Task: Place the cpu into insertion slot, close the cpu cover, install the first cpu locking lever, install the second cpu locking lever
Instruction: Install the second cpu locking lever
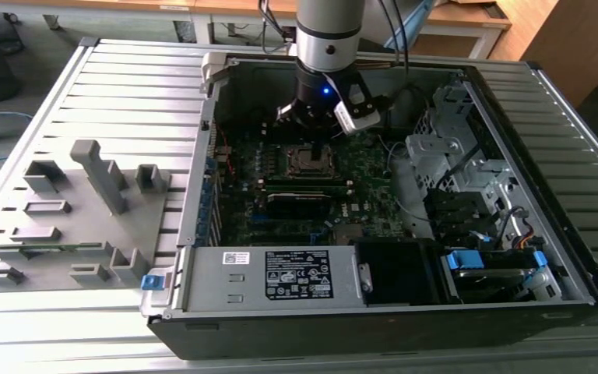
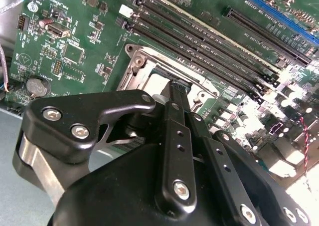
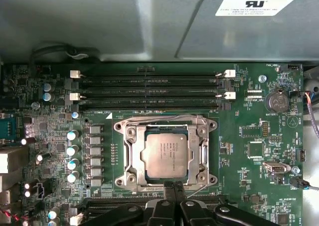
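Note:
The cpu (image 3: 164, 154) lies flat in the insertion slot (image 1: 307, 161) on the green motherboard (image 3: 249, 121). The cpu cover (image 3: 130, 156) is down around it, and the chip's silver top shows through the cover's window. Thin wire levers run along the socket's edges (image 3: 164, 118); whether they are latched I cannot tell. My gripper (image 3: 172, 187) hovers at one edge of the socket with its black fingers pressed together and nothing between them. In the second wrist view the gripper (image 2: 175, 88) sits just over the cover (image 2: 144, 74). In the exterior view the gripper (image 1: 320, 142) is low inside the case, right above the socket.
Long black memory slots (image 3: 149, 89) run beside the socket, and a row of capacitors (image 3: 73, 151) stands along another side. The open computer case (image 1: 205, 78) holds a power supply (image 1: 268, 276), drive bays (image 1: 455, 156) and cables. A grey fixture plate (image 1: 71, 210) lies at the exterior view's left.

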Controlling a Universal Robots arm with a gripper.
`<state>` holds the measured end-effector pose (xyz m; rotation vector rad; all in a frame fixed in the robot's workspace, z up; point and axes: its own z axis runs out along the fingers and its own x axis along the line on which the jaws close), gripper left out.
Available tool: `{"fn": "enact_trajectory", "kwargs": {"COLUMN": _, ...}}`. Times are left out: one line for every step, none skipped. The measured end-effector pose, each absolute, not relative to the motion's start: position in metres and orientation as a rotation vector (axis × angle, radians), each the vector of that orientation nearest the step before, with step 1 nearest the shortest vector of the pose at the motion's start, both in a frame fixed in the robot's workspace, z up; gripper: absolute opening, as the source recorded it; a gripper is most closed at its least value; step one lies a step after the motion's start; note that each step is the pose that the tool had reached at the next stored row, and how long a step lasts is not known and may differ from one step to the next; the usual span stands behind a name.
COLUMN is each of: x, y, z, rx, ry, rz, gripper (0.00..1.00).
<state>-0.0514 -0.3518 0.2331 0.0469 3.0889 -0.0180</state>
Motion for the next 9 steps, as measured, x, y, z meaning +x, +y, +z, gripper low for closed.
{"fn": "enact_trajectory", "kwargs": {"x": -0.0514, "y": -0.3518, "z": 0.2331, "rx": 0.047, "ry": 3.089, "rz": -0.018, "gripper": 0.11}}
{"fn": "enact_trajectory", "kwargs": {"x": -0.0513, "y": -0.3518, "z": 0.2331, "rx": 0.047, "ry": 3.089, "rz": -0.018, "gripper": 0.11}}
{"fn": "enact_trajectory", "kwargs": {"x": -0.0511, "y": -0.3519, "z": 0.2331, "rx": 0.047, "ry": 3.089, "rz": -0.018, "gripper": 0.11}}
{"fn": "enact_trajectory", "kwargs": {"x": -0.0507, "y": -0.3519, "z": 0.2331, "rx": 0.047, "ry": 3.089, "rz": -0.018, "gripper": 0.11}}
{"fn": "enact_trajectory", "kwargs": {"x": -0.0506, "y": -0.3519, "z": 0.2331, "rx": 0.048, "ry": 3.089, "rz": -0.018, "gripper": 0.11}}
{"fn": "enact_trajectory", "kwargs": {"x": -0.0506, "y": -0.3519, "z": 0.2331, "rx": 0.048, "ry": 3.089, "rz": -0.018, "gripper": 0.11}}
{"fn": "enact_trajectory", "kwargs": {"x": -0.0505, "y": -0.3519, "z": 0.2331, "rx": 0.049, "ry": 3.089, "rz": -0.019, "gripper": 0.11}}
{"fn": "enact_trajectory", "kwargs": {"x": -0.0505, "y": -0.3519, "z": 0.233, "rx": 0.049, "ry": 3.089, "rz": -0.019, "gripper": 0.11}}
{"fn": "enact_trajectory", "kwargs": {"x": -0.0505, "y": -0.3519, "z": 0.233, "rx": 0.049, "ry": 3.089, "rz": -0.019, "gripper": 0.11}}
